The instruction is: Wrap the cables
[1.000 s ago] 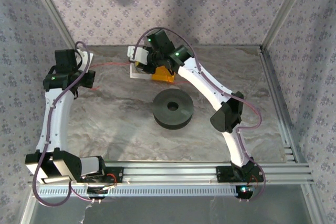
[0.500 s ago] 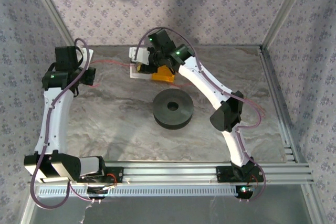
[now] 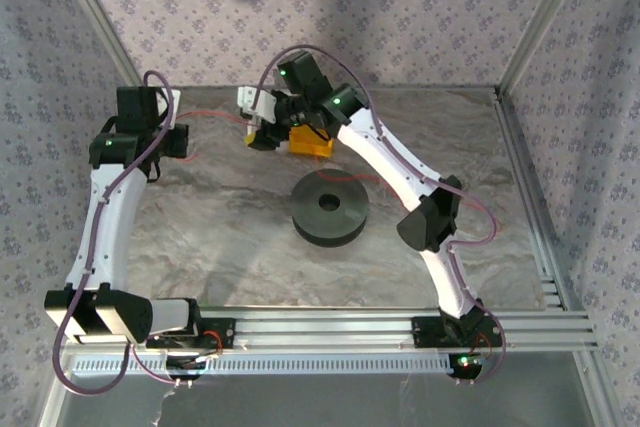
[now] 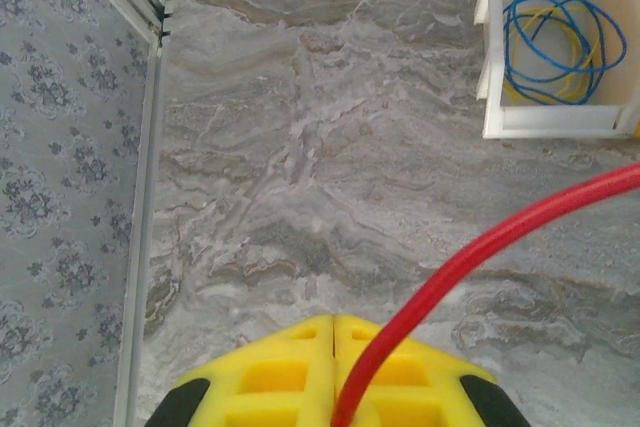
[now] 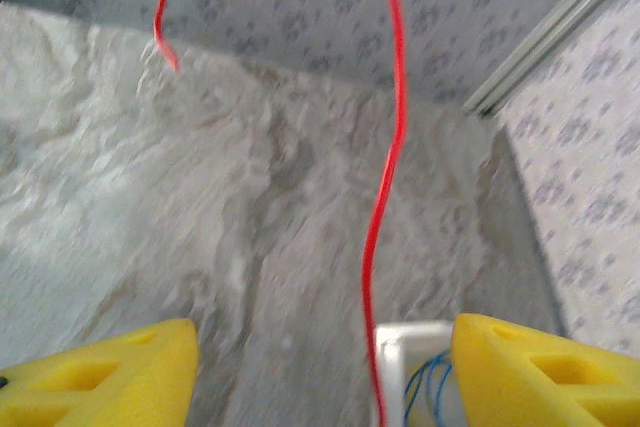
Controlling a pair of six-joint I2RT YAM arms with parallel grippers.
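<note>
left gripper (image 4: 333,332) pinched shut on the red cable (image 4: 480,252), which leads off up-right from its tips; right gripper (image 5: 322,342) wide open, cable hanging between its fingers, ungripped; thin, light, limp, probably slippery; grab close to left's pinch, hold tension

White arms (image 3: 105,217), purple cables (image 3: 305,48), yellow claws (image 4: 333,332)

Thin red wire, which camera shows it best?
The left wrist view: the thin red wire runs large and sharp from the shut left pincer. The right wrist view shows it blurred, framed by the open right pincer; the top view shows a faint line.
</note>
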